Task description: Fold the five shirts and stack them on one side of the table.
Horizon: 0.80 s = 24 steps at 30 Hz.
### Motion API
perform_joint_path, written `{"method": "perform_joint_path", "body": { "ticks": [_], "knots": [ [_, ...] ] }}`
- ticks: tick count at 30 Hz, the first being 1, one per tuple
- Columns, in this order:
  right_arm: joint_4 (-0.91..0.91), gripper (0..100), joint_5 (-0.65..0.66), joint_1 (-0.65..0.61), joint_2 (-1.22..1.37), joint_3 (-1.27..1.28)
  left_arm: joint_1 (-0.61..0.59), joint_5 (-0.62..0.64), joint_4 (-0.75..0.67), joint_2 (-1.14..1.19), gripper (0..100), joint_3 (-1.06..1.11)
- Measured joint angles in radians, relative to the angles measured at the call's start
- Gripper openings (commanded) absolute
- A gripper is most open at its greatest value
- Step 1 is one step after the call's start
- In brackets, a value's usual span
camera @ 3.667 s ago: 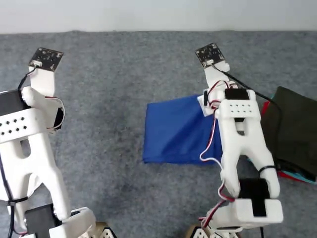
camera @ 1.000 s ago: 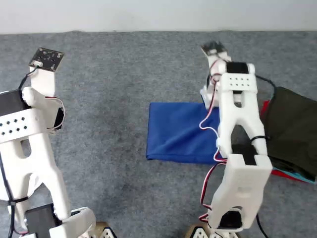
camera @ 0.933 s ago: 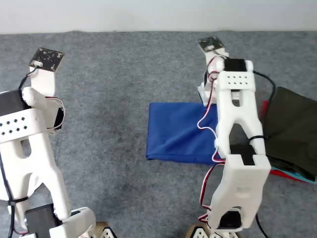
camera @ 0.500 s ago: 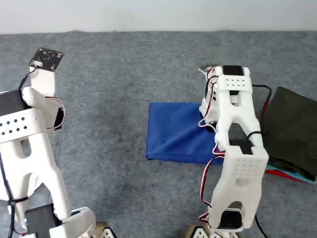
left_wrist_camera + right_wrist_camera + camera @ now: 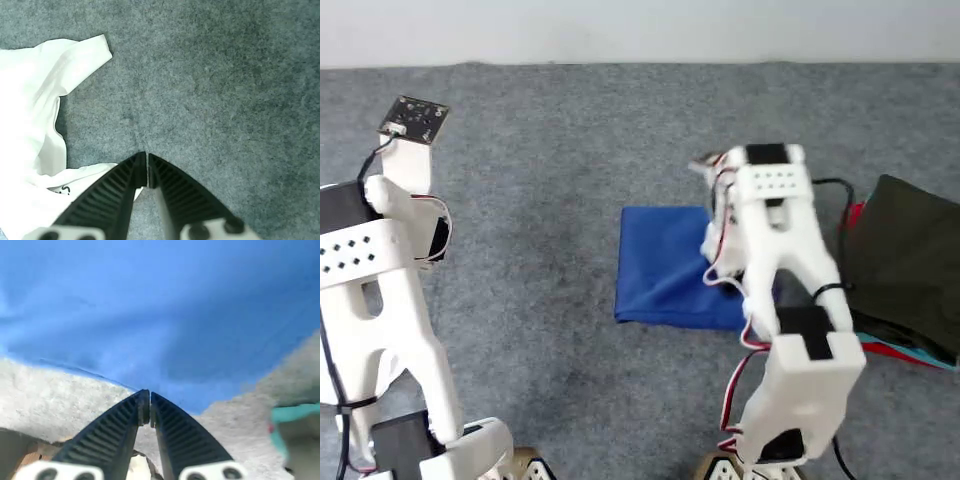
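A folded blue shirt (image 5: 663,265) lies flat in the middle of the grey table. The right arm (image 5: 775,240) stretches over its right part. My right gripper (image 5: 145,410) is shut, hanging just above the blue shirt (image 5: 150,310) near its edge, with nothing between the fingers. A stack topped by a dark shirt (image 5: 910,255) sits at the right side, with red and teal edges (image 5: 900,352) beneath. My left gripper (image 5: 147,172) is shut over bare carpet, beside a crumpled white shirt (image 5: 27,105).
The grey carpeted table (image 5: 540,200) has open room between the two arms and behind the blue shirt. The left arm (image 5: 380,270) stands at the left side. A teal shirt edge (image 5: 295,412) lies close to the right gripper.
The right arm has drawn back from the blue shirt's far edge and swung left over it. The shirt, skewed 3.7 s ago, now lies square. The left arm has not moved.
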Motion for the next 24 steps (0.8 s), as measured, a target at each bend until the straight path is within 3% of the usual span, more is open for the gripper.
{"method": "perform_joint_path", "body": {
  "ticks": [7,13,20,24],
  "knots": [
    [-0.230,0.9,0.081,0.087,-0.012,0.327,0.000,0.000,0.000,-0.006,1,0.000],
    [-0.233,0.9,0.160,0.210,-0.021,0.344,0.000,0.000,0.000,-0.043,1,0.002],
    [-0.092,1.1,0.158,0.140,-0.187,0.249,0.000,-0.002,0.000,-0.046,1,0.002],
    [-0.089,3.6,0.081,0.075,-0.275,0.178,0.000,-0.002,0.000,-0.069,1,0.002]
  ]
}}
